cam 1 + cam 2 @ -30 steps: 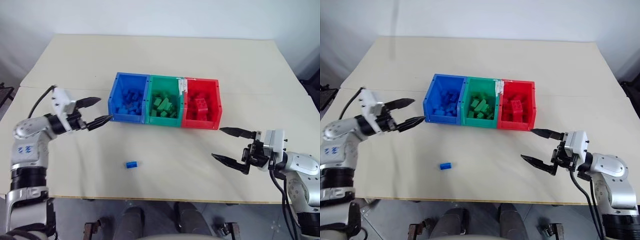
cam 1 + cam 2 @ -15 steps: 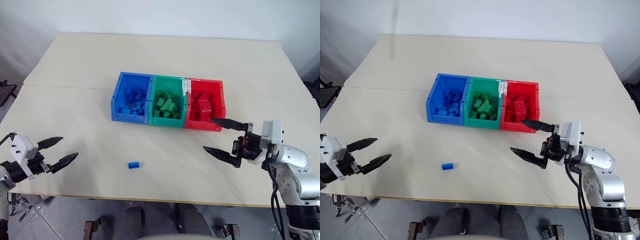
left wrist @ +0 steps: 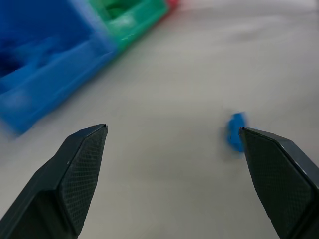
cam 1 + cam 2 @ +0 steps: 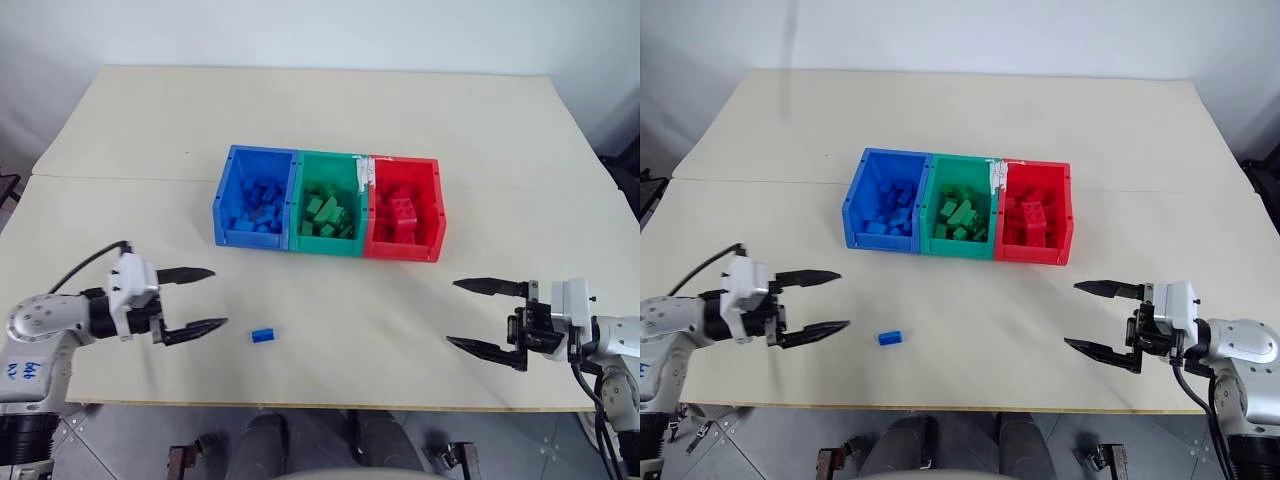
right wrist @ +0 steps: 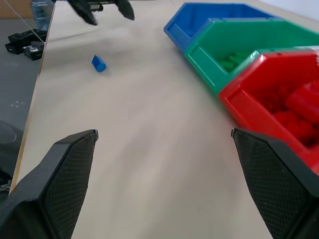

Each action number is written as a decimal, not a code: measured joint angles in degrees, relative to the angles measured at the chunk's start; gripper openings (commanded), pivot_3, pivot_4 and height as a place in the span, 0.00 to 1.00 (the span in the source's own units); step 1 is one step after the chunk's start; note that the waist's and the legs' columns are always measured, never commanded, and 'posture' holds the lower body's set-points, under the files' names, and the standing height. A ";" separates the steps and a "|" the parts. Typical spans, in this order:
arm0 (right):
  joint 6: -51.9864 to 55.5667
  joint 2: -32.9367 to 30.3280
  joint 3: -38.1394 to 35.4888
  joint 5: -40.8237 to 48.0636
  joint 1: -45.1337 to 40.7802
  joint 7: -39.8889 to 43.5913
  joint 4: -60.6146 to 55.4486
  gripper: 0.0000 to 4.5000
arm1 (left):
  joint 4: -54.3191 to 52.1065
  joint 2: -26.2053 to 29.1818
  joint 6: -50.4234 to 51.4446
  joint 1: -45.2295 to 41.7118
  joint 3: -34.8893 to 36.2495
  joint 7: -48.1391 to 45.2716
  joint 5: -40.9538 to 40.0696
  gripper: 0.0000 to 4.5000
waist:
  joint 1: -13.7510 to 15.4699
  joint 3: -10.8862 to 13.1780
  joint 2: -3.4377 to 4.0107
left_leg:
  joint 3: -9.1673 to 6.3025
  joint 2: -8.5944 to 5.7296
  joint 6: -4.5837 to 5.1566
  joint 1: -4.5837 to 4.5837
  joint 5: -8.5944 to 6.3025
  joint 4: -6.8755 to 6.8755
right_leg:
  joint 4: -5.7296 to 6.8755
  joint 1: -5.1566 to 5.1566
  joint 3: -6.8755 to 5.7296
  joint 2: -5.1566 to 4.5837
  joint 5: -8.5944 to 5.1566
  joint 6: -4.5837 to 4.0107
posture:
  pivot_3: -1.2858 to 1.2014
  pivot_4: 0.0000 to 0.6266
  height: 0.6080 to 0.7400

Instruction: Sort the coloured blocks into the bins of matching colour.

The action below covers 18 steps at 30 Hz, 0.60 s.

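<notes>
Left wrist view blurs our blue block point(image 3: 236, 131); both grippers' fingers, left point(image 4: 200, 299) and right point(image 4: 473, 316), spread wide, empty.

Both arms reach inward, left gripper point(image 4: 200, 299) and right gripper point(image 4: 478, 315) (fingers spread wide).

Left gripper point(image 4: 195, 298), two black fingers spread wide, now low over the beige table point(image 4: 330, 120) just beside the small blue studded plastic block point(image 4: 263, 334), away from the blue bin. Right gripper point(image 4: 482, 315) drawn back from the red bin toward the table's near right edge.
</notes>
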 measured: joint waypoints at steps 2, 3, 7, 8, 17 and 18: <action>-0.02 -0.81 -0.71 0.20 0.67 0.45 -0.26 1.00 | -0.58 -0.30 0.76 -1.06 -3.59 0.37 1.61 0.99 | 0.29 0.00 0.00 | -0.02 0.01 -0.02 0.04 0.01 0.04 | 0.05 0.03 0.00 0.04 0.00 0.00 | 0.52 0.24 1.00; -0.02 -0.92 -1.07 0.30 1.34 0.66 -0.60 1.00 | -0.73 -0.65 1.26 -1.80 -5.62 0.84 2.76 0.99 | 0.43 0.00 0.00 | -0.04 0.01 -0.02 0.04 0.02 0.07 | 0.06 0.04 0.00 0.06 0.00 0.00 | 0.52 0.24 1.00; 0.05 -0.88 -1.20 0.35 3.69 0.61 -3.02 1.00 | -1.70 -2.43 2.83 -2.69 -11.68 2.89 6.43 0.99 | 0.55 0.00 0.00 | -0.04 -0.01 -0.02 0.01 0.01 0.14 | 0.10 0.05 0.01 0.04 0.01 0.01 | 0.52 0.24 1.00; 0.12 -0.82 -1.21 0.35 4.13 0.40 -3.63 1.00 | -1.76 -3.13 2.86 -3.02 -13.02 3.80 7.62 0.99 | 0.58 0.00 0.00 | -0.04 -0.02 -0.02 0.01 0.01 0.16 | 0.11 0.05 0.01 0.05 0.01 0.02 | 0.52 0.24 1.00; 0.67 0.26 -0.46 0.34 5.88 -2.54 -9.03 1.00 | -1.85 -6.24 3.14 -4.65 -15.55 7.62 10.48 0.69 | 0.61 0.00 0.01 | -0.08 -0.03 -0.02 0.08 0.02 0.45 | 0.44 0.12 0.02 0.04 0.01 0.03 | 0.52 0.24 1.00; 0.68 0.28 -0.34 0.33 5.90 -2.69 -9.12 1.00 | -1.85 -6.05 3.09 -4.65 -15.65 7.43 10.50 0.62 | 0.60 0.00 0.01 | -0.08 -0.03 -0.02 0.09 0.02 0.45 | 0.44 0.13 0.02 0.04 0.01 0.02 | 0.52 0.24 1.00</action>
